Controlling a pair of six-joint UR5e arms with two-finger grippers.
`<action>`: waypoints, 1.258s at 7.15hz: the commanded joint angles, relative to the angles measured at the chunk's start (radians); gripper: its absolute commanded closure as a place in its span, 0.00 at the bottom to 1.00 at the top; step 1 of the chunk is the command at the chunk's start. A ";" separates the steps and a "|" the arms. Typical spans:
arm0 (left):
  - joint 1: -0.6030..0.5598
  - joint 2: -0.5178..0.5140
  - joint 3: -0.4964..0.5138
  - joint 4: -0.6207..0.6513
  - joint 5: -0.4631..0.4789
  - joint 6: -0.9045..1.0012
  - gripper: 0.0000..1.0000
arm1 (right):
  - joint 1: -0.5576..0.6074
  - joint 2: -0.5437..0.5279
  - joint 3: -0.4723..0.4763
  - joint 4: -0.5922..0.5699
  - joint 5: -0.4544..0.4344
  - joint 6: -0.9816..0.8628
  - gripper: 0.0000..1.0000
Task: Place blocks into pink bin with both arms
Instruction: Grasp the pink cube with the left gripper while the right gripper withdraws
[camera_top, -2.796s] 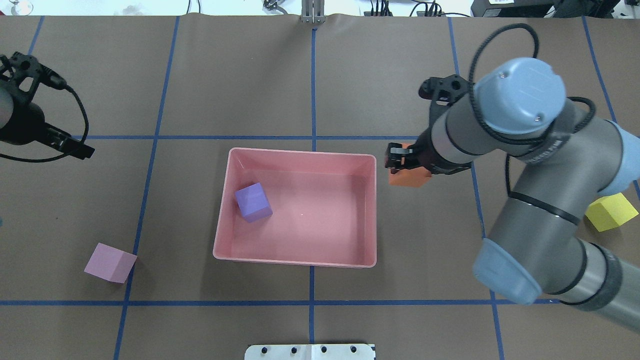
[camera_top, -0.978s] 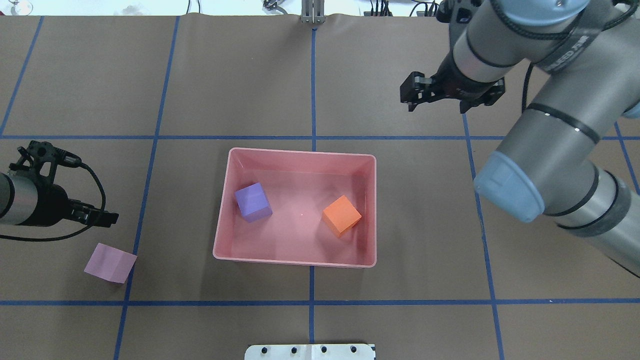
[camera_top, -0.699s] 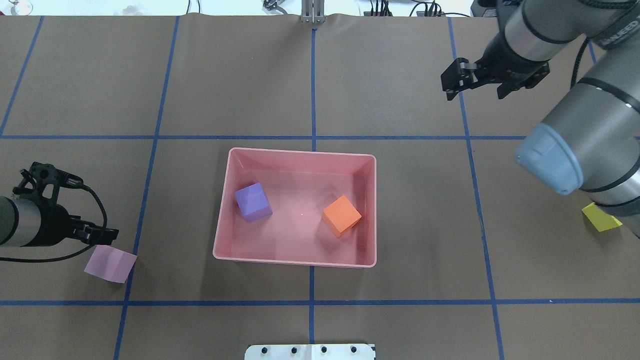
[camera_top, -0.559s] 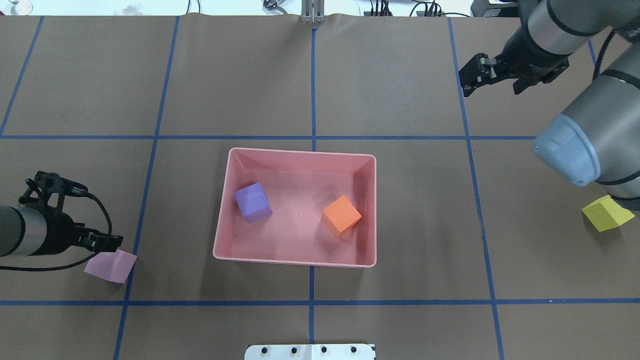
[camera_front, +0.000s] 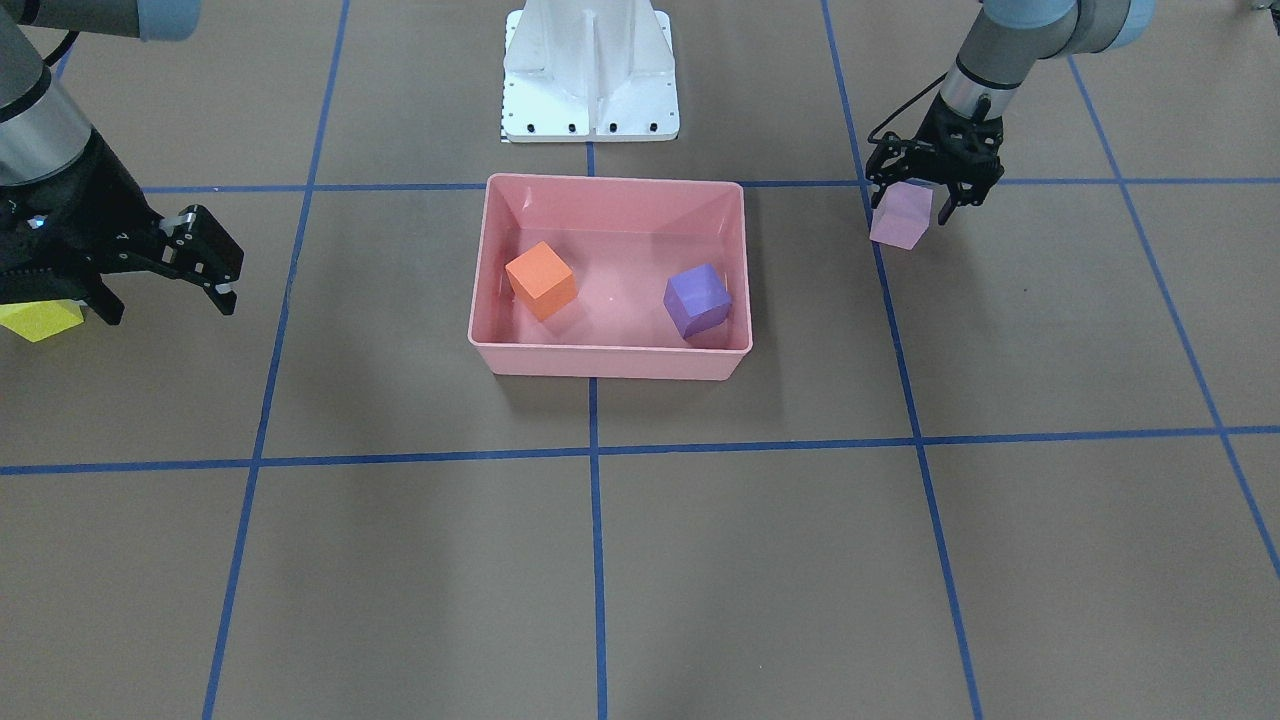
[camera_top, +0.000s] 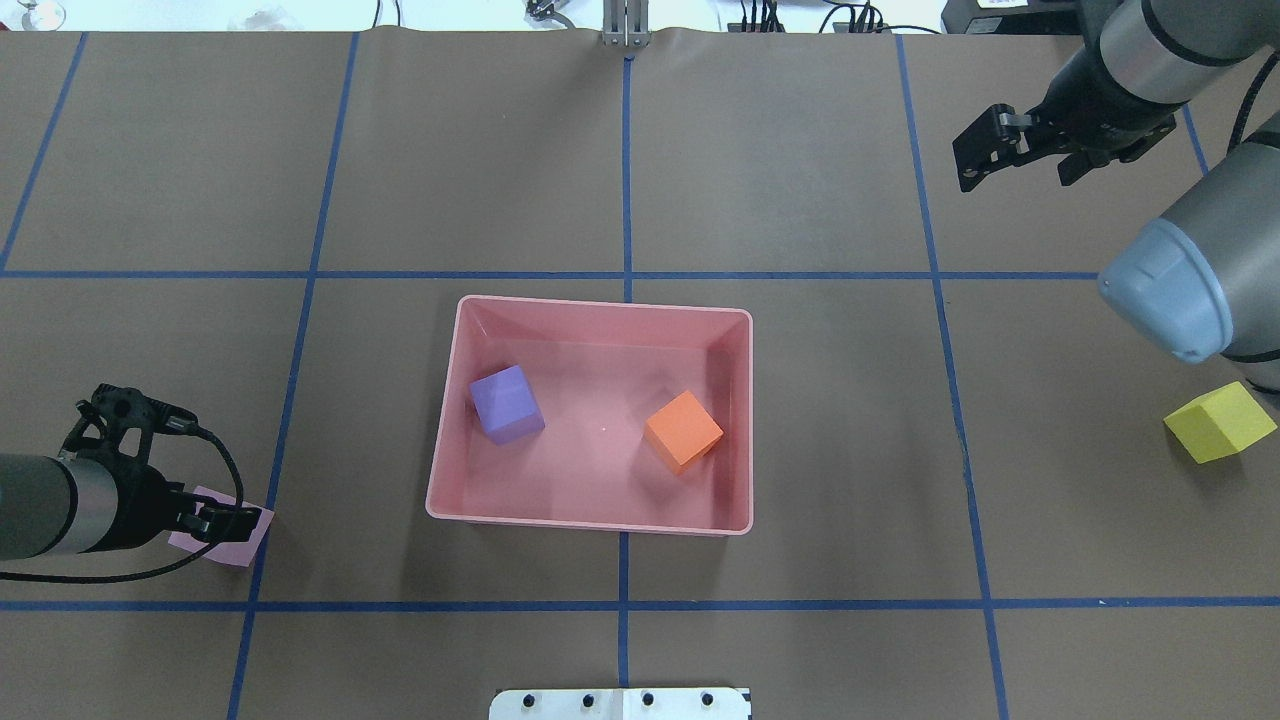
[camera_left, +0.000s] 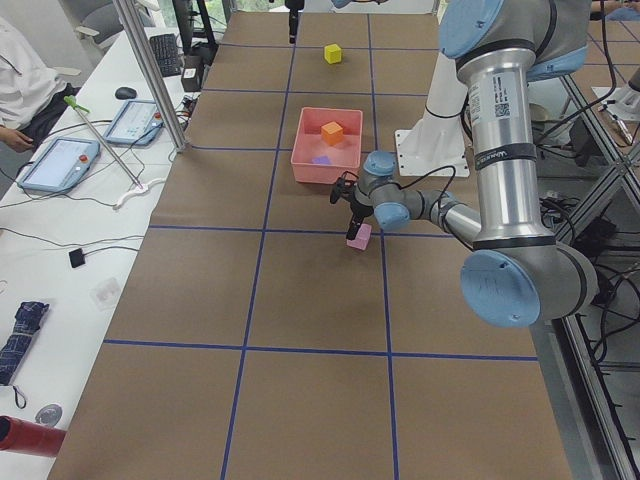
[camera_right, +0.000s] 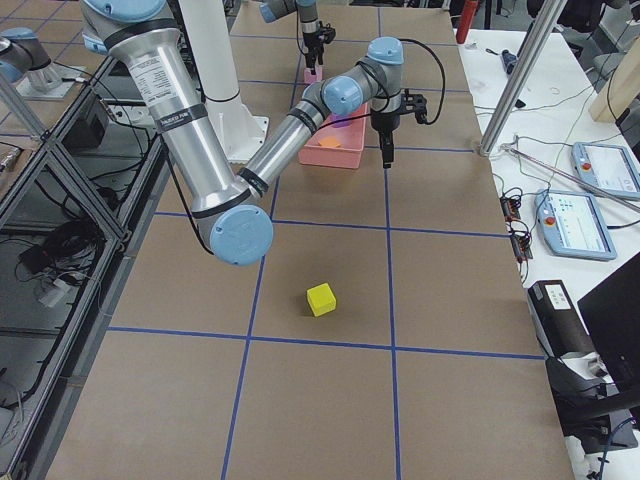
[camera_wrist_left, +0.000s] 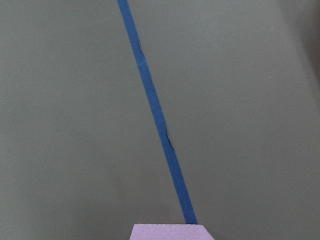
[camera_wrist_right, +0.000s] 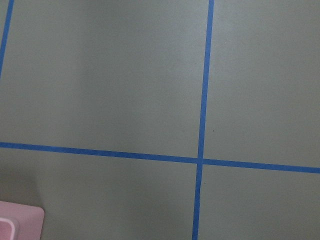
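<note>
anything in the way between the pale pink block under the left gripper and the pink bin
Nothing visible does. Between the pale pink block and the pink bin lie only bare brown paper and one blue tape line. Only the bin's near wall has to be cleared, with the purple block just inside it.

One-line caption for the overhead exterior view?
Left gripper over the pink-lilac block; purple block and orange block in the pink bin; yellow block outside.

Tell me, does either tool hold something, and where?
Nothing is held. The left tool stands open over the pink-lilac block; the right tool is open, empty.
</note>
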 joint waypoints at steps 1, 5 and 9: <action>0.050 -0.007 0.021 0.001 0.031 -0.035 0.00 | 0.001 -0.041 -0.001 0.051 0.001 -0.003 0.00; 0.090 -0.021 0.020 0.003 0.064 -0.065 0.60 | 0.108 -0.147 -0.006 0.095 0.085 -0.206 0.00; -0.055 -0.260 -0.149 0.323 -0.063 -0.068 0.85 | 0.301 -0.302 -0.063 0.095 0.171 -0.606 0.00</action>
